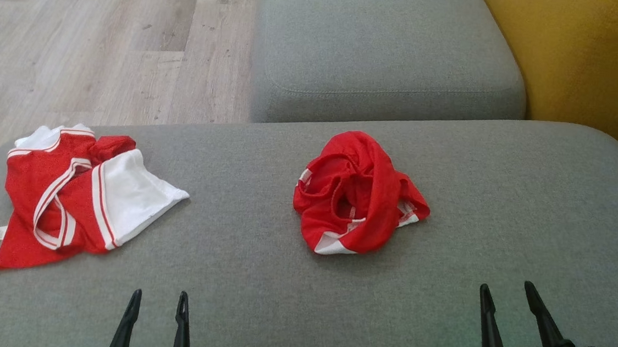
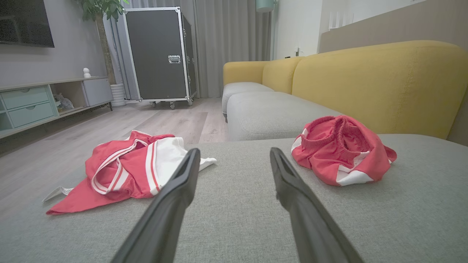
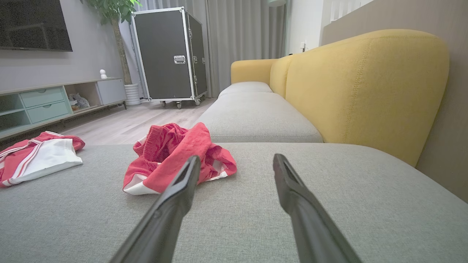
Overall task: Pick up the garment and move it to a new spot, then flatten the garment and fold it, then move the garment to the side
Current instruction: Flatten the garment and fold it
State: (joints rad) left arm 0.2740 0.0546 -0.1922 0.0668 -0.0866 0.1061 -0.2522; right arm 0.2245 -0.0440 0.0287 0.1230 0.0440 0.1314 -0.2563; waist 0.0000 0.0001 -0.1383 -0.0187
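Crumpled red shorts point(image 1: 373, 200), no clear long axis, ahead and left of empty, wide-spread right gripper point(image 1: 507, 288), seemingly nearer it than likewise spread, empty left gripper point(image 1: 160, 294).

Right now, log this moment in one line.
stage: pre-grasp | left gripper: jaws open, empty | right gripper: jaws open, empty | red shorts: crumpled, centre | red-and-white jersey: crumpled, left

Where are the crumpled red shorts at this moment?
In the head view, the red shorts lie near the middle of the grey cushion, right of the red-and-white shirt.
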